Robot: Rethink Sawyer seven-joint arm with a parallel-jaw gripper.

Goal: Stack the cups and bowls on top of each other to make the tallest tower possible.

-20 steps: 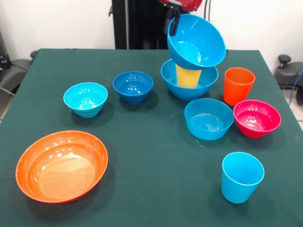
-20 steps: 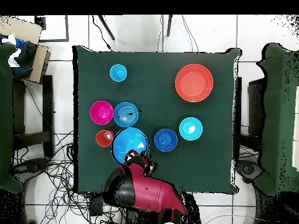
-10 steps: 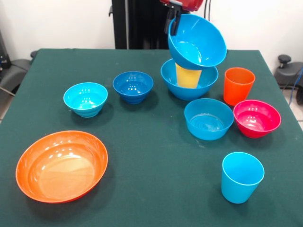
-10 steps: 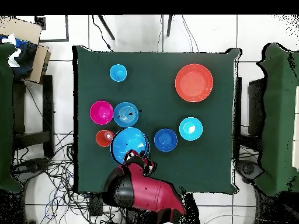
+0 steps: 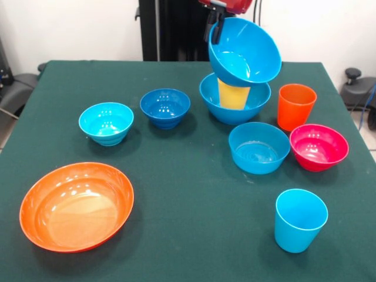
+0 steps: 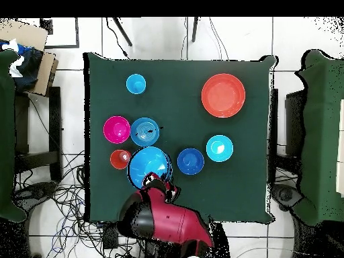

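Clearly the large blue bowl (image 5: pixel 244 51) in hand is a light, stiff piece of glossy plastic, likely slick, with a thin rim as the only place a narrow grip can bite. The gripper (image 5: pixel 215 24) is clamped on that rim at the bowl's upper far edge, one finger inside the wall and one outside, as far as the front view lets me judge. Held from one point on the rim, the bowl hangs tilted: its mouth faces toward the camera and somewhat right, and its short axis leans well off vertical. It would need levelling before it sits square on anything.

It hangs just above the yellow cup (image 5: pixel 233 95), which stands inside the second large blue bowl (image 5: pixel 235 107) on the table; whether bowl and cup touch I cannot tell. From overhead the held bowl (image 6: pixel 149 166) covers both.

Just beside this stack stands the orange cup (image 5: pixel 295 106). Nearer the camera sit the medium light blue bowl (image 5: pixel 258 147) and the magenta-red bowl (image 5: pixel 319 147), then the light blue cup (image 5: pixel 300 220). Left of the stack sit the dark blue bowl (image 5: pixel 165 107) and the cyan bowl (image 5: pixel 106 123), with the wide orange bowl (image 5: pixel 77 205) well apart at the near left.
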